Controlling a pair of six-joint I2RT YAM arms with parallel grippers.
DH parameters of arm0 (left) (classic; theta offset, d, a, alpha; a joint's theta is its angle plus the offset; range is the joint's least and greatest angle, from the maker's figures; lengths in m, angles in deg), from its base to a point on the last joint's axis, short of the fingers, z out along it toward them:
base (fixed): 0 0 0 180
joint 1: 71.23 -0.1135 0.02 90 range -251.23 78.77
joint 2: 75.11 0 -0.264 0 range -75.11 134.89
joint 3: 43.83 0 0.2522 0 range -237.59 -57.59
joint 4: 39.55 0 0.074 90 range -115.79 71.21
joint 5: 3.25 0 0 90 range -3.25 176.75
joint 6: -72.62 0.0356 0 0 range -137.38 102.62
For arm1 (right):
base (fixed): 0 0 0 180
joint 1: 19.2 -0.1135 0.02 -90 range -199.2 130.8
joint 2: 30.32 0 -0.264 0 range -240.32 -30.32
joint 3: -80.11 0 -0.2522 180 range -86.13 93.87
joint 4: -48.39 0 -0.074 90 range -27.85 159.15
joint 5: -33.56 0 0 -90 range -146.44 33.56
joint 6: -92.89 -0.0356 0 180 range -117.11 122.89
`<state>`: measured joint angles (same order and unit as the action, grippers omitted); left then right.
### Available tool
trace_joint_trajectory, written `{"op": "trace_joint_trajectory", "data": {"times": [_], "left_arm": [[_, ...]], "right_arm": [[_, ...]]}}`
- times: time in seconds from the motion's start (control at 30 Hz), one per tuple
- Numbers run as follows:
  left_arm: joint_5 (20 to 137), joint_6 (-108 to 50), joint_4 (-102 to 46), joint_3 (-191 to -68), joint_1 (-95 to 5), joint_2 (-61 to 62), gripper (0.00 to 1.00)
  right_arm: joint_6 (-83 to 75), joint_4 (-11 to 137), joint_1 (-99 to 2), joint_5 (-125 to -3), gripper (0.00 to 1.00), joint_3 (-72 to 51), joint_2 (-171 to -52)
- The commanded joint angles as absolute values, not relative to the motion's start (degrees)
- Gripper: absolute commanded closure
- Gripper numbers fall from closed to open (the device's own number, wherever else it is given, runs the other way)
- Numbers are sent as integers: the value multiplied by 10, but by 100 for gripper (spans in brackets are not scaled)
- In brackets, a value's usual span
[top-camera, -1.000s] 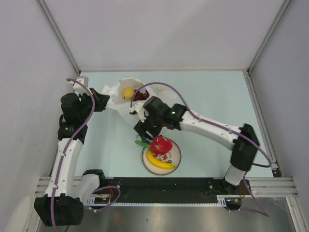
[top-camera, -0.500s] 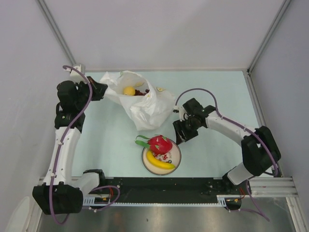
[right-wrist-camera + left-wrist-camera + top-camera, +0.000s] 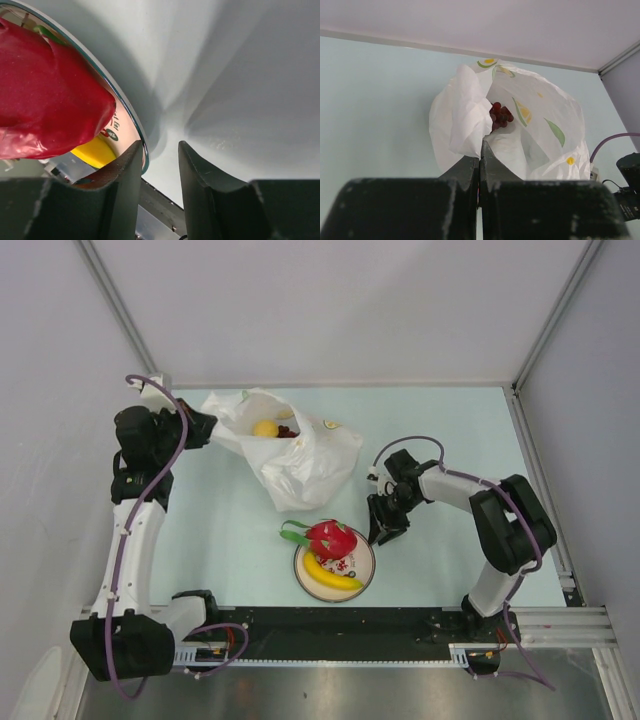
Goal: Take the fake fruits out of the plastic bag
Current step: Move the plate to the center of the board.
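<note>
A: Plastic bag (image 3: 300, 470) first. What's in it, and where does it sit?

B: It lies toward the far left of the table (image 3: 450, 430), its mouth gaping upward. Inside I see the lemon (image 3: 265, 428) and, just beside it, the grapes (image 3: 288, 431). From the left wrist only the grapes show; a fold of plastic hides the lemon.

A: And the plate (image 3: 362, 558)?

B: It sits near the front edge and holds the red fruit (image 3: 333, 538) and the banana (image 3: 333, 578), which touch each other. So I'd judge two fruits are out and two remain.

A: Grippers?

B: The left gripper (image 3: 208, 426) is clamped tight on a fold at the bag's rim, holding the mouth up. The right gripper (image 3: 383, 533) hangs low, at the plate's right rim. Its jaws stand partly apart with the plate's rim between them.

A: What could go wrong?

B: That fold is thin and slick. If it slips free, the mouth may collapse over the lemon and grapes. One finger of the right gripper is nearly at the plate's rim, so a sideways sweep could shove the plate and roll the red fruit off. Reaching into the bag could also pinch plastic along with a fruit and drag the whole bag.
</note>
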<state>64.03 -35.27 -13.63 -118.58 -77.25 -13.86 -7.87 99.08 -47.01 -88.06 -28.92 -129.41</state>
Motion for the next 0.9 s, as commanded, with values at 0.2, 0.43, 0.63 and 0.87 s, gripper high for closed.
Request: {"op": "trace_joint_trajectory", "data": {"times": [0.2,0.43,0.63,0.87], "left_arm": [[635,-347,-150,-1189,-783,-127,100],[633,-351,-151,-1190,-784,-124,100],[628,-360,-159,-1192,-785,-120,100],[624,-369,-170,-1185,-785,-120,100]], "right_arm": [[-108,939,-463,-952,74,-291,-1338],[-121,924,-438,-966,100,-290,-1339],[-93,946,-398,-935,100,-290,-1320],[-48,963,-388,-876,100,-291,-1282]]}}
